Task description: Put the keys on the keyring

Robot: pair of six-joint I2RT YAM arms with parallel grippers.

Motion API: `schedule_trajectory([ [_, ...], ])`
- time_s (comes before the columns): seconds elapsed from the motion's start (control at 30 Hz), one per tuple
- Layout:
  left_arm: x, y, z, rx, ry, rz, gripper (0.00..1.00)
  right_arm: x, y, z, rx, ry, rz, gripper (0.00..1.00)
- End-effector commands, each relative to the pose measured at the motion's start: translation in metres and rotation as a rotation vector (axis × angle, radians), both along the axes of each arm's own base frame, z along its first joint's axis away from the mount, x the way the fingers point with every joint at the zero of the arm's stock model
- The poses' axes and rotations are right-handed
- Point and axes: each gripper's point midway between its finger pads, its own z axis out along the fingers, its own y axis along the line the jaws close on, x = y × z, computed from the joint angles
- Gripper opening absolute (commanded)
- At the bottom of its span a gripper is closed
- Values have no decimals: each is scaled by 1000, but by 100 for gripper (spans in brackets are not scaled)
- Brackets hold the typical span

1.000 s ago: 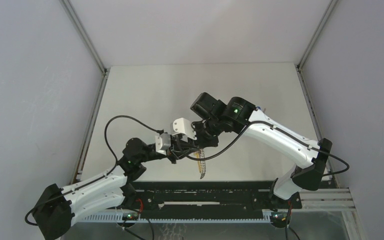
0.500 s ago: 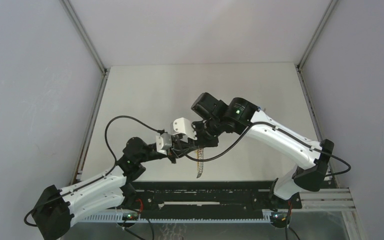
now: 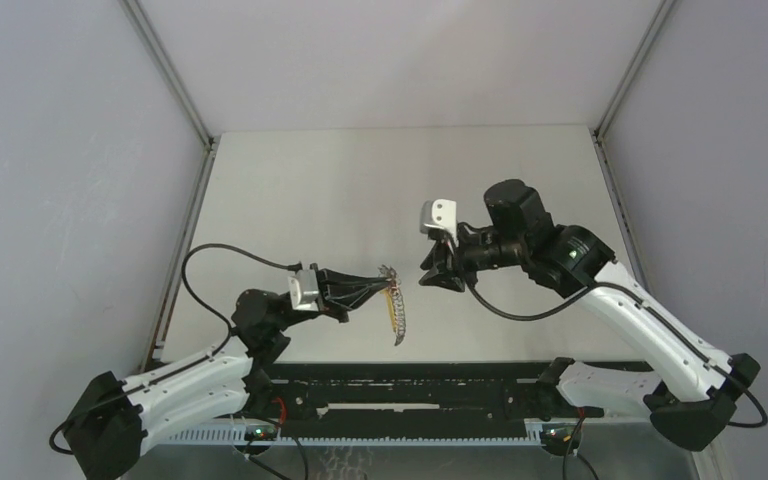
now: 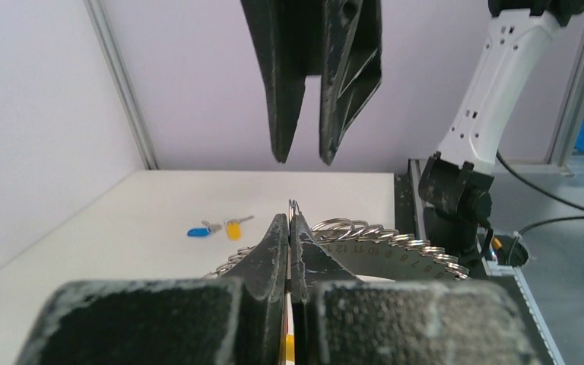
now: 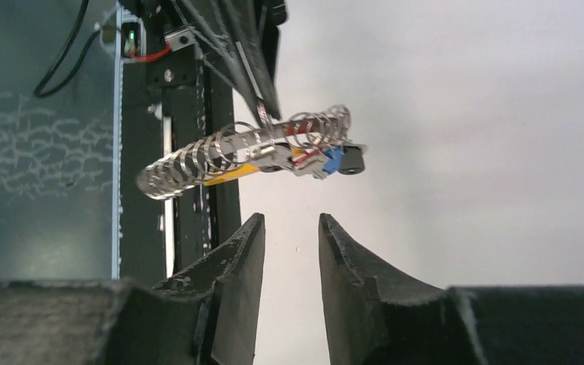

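Note:
My left gripper [image 3: 384,284] is shut on a ring of the keyring [image 3: 397,312], a curved grey strip strung with many metal rings that hangs above the table. In the left wrist view my shut fingertips [image 4: 290,220] pinch the ring, and the keyring [image 4: 384,242] spreads to the right. A blue key [image 4: 196,231] and a yellow key [image 4: 233,228] lie on the table beyond it. In the right wrist view the keyring [image 5: 236,152] carries a yellow section and red, blue and black-rimmed pieces. My right gripper [image 3: 430,272] is open and empty, apart from it [image 5: 289,222].
The right gripper's open fingers [image 4: 281,114] hang above the keyring in the left wrist view. The black rail [image 3: 410,385] of the arm bases runs along the near edge. Grey walls close the table [image 3: 360,180] on three sides.
My right gripper has drawn back to the right, away from the keyring and the left gripper. The left arm has shifted slightly left and still holds the keyring.

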Motion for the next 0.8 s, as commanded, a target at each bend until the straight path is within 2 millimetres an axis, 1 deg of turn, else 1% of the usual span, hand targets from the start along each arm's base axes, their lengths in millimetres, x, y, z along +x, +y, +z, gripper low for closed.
schedule_trajectory([
  [0.0, -7, 13, 37, -154, -92, 11, 0, 0, 16, 35, 264, 36, 4, 33],
  [0.13, -9, 18, 45, -202, -108, 23, 0, 9, 19, 40, 346, 56, -57, 33],
  [0.17, -8, 18, 47, -207, -111, 25, 0, 12, 21, 46, 382, 49, -64, 32],
  [0.2, -8, 18, 48, -210, -109, 26, 0, 13, 22, 45, 404, 63, -67, 32],
  [0.23, -8, 18, 49, -213, -111, 26, 0, 12, 24, 49, 433, 67, -58, 32],
  [0.37, -7, 19, 51, -217, -114, 30, 0, 6, 27, 54, 506, 93, -28, 32],
  [0.77, -8, 18, 52, -226, -115, 21, 0, 2, 38, 54, 529, 157, 28, 30],
])
